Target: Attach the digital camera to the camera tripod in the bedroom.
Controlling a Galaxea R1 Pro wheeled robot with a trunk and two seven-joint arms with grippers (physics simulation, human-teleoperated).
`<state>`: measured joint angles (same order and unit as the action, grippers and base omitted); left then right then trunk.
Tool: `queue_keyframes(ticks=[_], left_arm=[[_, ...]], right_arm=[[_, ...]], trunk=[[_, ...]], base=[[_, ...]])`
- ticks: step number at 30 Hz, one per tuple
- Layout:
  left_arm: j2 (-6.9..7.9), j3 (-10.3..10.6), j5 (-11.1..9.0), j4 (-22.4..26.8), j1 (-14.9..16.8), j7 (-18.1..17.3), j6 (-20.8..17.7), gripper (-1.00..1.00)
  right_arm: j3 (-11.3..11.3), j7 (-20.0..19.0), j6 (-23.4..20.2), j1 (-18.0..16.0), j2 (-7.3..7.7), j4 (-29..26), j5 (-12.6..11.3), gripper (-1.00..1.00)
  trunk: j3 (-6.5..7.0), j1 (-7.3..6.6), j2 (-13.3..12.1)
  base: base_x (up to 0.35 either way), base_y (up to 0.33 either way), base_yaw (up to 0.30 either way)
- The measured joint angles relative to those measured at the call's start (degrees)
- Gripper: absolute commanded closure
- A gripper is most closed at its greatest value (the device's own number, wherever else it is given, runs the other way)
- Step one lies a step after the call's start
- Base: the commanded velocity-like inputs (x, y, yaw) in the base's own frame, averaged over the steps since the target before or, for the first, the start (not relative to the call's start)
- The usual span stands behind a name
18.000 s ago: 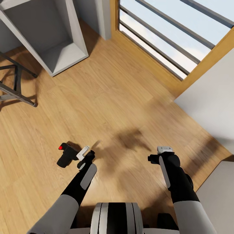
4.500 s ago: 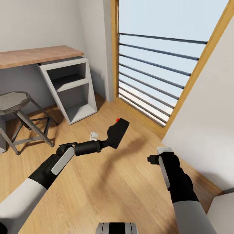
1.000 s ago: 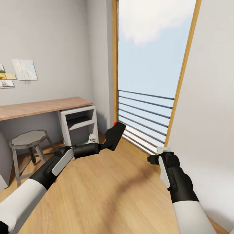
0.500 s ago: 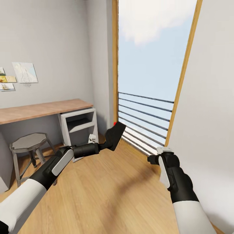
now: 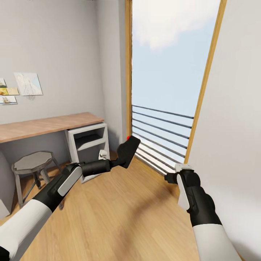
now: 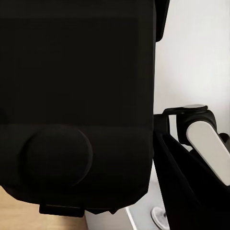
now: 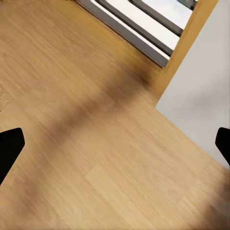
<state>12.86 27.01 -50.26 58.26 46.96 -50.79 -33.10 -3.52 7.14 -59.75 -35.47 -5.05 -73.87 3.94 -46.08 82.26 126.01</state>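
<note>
Right gripper [image 5: 180, 170]: held low at 1 o'clock over bare wood floor [image 7: 96, 143]; fingertips were seen well apart, nothing between them.
Left gripper [image 5: 115, 162]: extended at 10 o'clock; jaws were clamped on the digital camera [image 5: 128, 152].
Digital camera: carried aloft and tilted, red button uppermost; judged held clear for transit.
Desk [image 5: 47, 123]: noted at 10 o'clock, stool [image 5: 32, 161] before it.
Window [image 5: 166, 72]: recorded at 12 o'clock.
Camera tripod: not located.

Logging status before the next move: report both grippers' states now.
Left gripper: shut on the digital camera, held up above the wood floor.
Right gripper: open, holding nothing, fingertips wide apart over the floor.
</note>
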Motion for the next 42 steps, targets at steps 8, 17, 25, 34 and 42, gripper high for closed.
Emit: queue_keyframes(ticks=[8,17,25,34,42], left_arm=[[0.0,-0.04,-0.04,-0.06,0.0,0.01,-0.04,1.0],[0.0,-0.21,-0.04,-0.78,0.0,-0.05,-0.05,1.0],[0.0,-0.26,-0.05,-0.91,0.0,-0.07,-0.05,1.0],[0.0,-0.27,-0.05,-0.95,0.0,-0.07,-0.05,1.0],[0.0,-0.27,-0.05,-0.96,0.0,-0.07,-0.05,1.0]], right_arm=[[0.0,0.0,0.0,0.0,0.0,0.0,0.01,-1.0],[0.0,0.0,0.0,0.0,0.0,0.0,0.02,-1.0],[0.0,0.0,0.0,0.0,0.0,0.0,0.03,-1.0],[0.0,0.0,0.0,0.0,0.0,0.0,0.0,-1.0],[0.0,0.0,0.0,0.0,0.0,0.0,-0.01,-1.0]], trunk=[[1.44,-1.76,-3.21],[3.05,-3.73,-6.82],[4.49,-5.49,-10.03],[6.1,-7.47,-13.64],[7.54,-9.23,-16.85]], base=[[0.0,0.0,0.0],[0.0,0.0,0.0],[0.0,0.0,0.0],[0.0,0.0,0.0],[0.0,0.0,0.0]])
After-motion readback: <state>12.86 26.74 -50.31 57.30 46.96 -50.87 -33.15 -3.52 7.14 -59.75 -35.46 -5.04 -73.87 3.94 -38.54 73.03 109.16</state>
